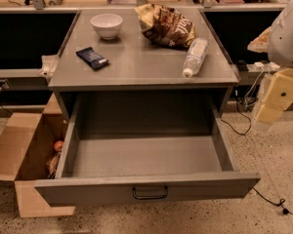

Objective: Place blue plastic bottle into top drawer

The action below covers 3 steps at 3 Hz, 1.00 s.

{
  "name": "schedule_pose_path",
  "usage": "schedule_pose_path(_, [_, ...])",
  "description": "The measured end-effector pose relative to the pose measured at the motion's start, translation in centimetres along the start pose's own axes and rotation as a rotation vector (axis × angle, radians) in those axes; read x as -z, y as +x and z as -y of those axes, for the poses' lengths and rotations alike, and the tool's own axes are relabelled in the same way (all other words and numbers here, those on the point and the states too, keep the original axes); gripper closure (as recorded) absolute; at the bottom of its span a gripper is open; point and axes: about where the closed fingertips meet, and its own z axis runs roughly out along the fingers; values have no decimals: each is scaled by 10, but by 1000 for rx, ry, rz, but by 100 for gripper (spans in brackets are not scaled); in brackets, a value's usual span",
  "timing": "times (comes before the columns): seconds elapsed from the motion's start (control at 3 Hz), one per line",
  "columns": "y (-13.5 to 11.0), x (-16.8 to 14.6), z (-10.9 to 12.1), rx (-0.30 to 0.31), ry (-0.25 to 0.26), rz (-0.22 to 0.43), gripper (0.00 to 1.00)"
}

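Right of one top drawer (88, 189), one blue plastic bottle (195, 56), hangs gripper (272, 104), closure unclear.

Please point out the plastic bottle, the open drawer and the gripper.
blue plastic bottle (195, 56), camera view, middle of its body.
top drawer (88, 191), camera view, its flat front panel.
gripper (276, 100), camera view, its pale body, right of the top drawer.

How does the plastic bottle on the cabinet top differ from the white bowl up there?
The blue plastic bottle lies on its side, cap toward the front; the white bowl stands upright. The bottle is clear and long, the bowl opaque and round. Both rest on the cabinet top, not in the open top drawer. The gripper is off to the right, touching neither.
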Motion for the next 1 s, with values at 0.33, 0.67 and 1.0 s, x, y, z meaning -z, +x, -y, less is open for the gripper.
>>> schedule_pose_path(0.33, [0,0,0,0,0,0,0])
schedule_pose_path(0.67, [-5,-7,17,-55,22,15,0])
schedule_pose_path(1.0, [-29,-30,68,-174,64,90,0])
